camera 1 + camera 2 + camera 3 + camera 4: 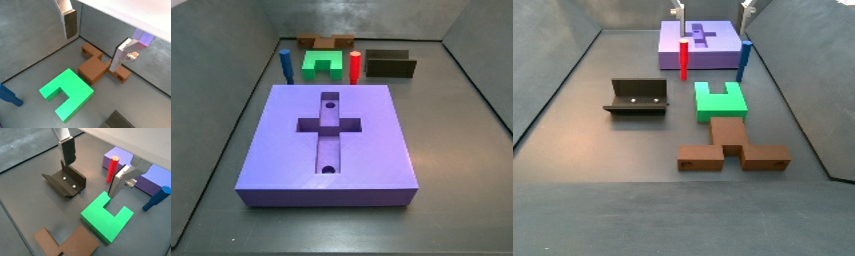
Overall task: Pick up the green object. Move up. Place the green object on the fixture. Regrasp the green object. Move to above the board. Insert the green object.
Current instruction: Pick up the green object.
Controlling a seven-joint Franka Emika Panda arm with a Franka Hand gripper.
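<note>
The hand hangs open above the grey surface, its two silver fingers spread well apart with nothing between them. In both wrist views the green object lies flat on the surface below, between the fingers' lines and nearer the finger by the red peg. In a wrist view the fixture stands just beside the other finger. In a side view the green object lies at the middle of the floor, prongs toward 12 o'clock, with the fixture at its 9 o'clock, the brown block at 6 o'clock, the red peg at 11 o'clock, the blue peg at 1 o'clock and the board at 12 o'clock. Grey walls enclose the surface
</note>
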